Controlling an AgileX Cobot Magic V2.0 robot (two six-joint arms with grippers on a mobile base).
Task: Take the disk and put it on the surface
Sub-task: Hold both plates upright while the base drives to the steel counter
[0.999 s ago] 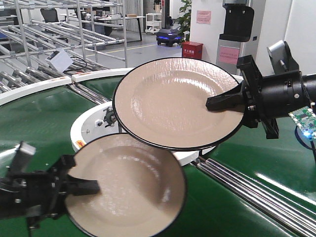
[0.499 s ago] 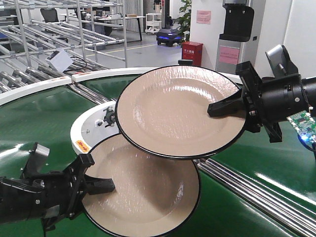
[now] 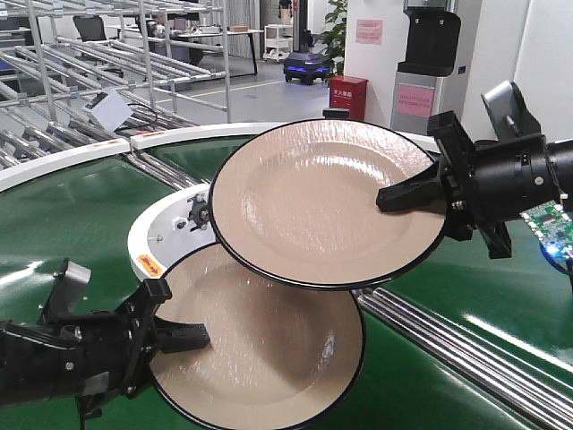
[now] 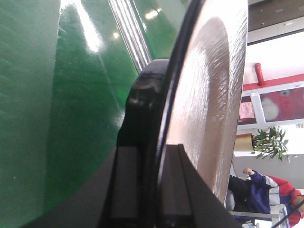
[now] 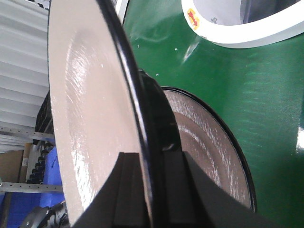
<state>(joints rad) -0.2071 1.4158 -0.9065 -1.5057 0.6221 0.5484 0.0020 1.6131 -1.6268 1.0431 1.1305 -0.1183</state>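
Two tan disks with black rims are held in the air over the green belt. The upper disk (image 3: pixel 322 202) is tilted toward the camera, and my right gripper (image 3: pixel 390 194) is shut on its right rim. The lower disk (image 3: pixel 269 358) is partly tucked under it, and my left gripper (image 3: pixel 195 337) is shut on its left rim. In the left wrist view the jaws of the left gripper (image 4: pixel 151 190) clamp the disk (image 4: pixel 209 95) edge-on. The right wrist view shows the right gripper (image 5: pixel 149 190) pinching the upper disk (image 5: pixel 90 118), with the lower disk (image 5: pixel 204 142) beyond. The black tabletop surface is out of view.
A green conveyor belt (image 3: pixel 72 215) curves around a white ring hub (image 3: pixel 154 235) below both disks. Metal rollers (image 3: pixel 448 345) run diagonally at the lower right. Roller racks (image 3: pixel 89 54) and a red box (image 3: pixel 348 90) stand in the background.
Over the last second my left arm carried the lower disk rightward, further under the upper one. The upper disk shifted slightly right and down. Little has moved in the last half second.
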